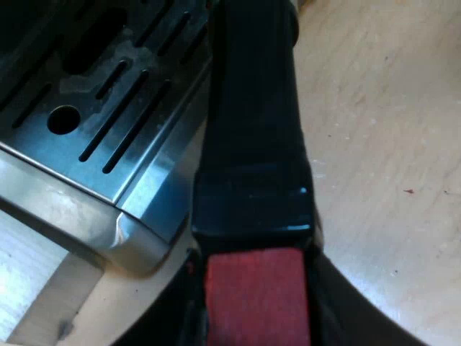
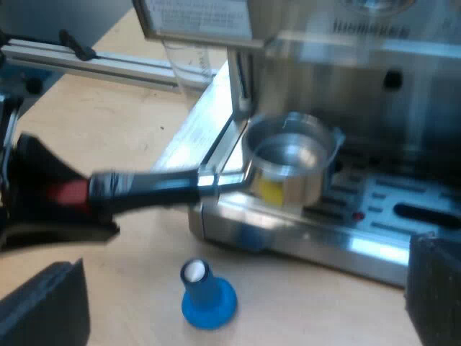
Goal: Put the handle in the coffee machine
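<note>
The metal holder (image 2: 288, 162) hangs level above the corner of the espresso machine's drip tray (image 2: 374, 209), its round basket open upward below the machine's front. Its dark handle (image 1: 252, 122) ends in red (image 1: 256, 295). My left gripper (image 1: 256, 288) is shut on that red end, and it also shows as a black shape (image 2: 43, 194) at the handle's end. My right gripper (image 2: 241, 288) is open above the table, with its black fingers (image 2: 43, 306) wide apart and nothing between them. The holder is apart from it.
A blue tamper (image 2: 207, 294) stands on the wooden table (image 1: 382, 108) under my right gripper, close to the machine's base. A measuring glass (image 2: 191, 65) stands beside the machine. The slotted drip tray (image 1: 94, 108) lies close beside the handle.
</note>
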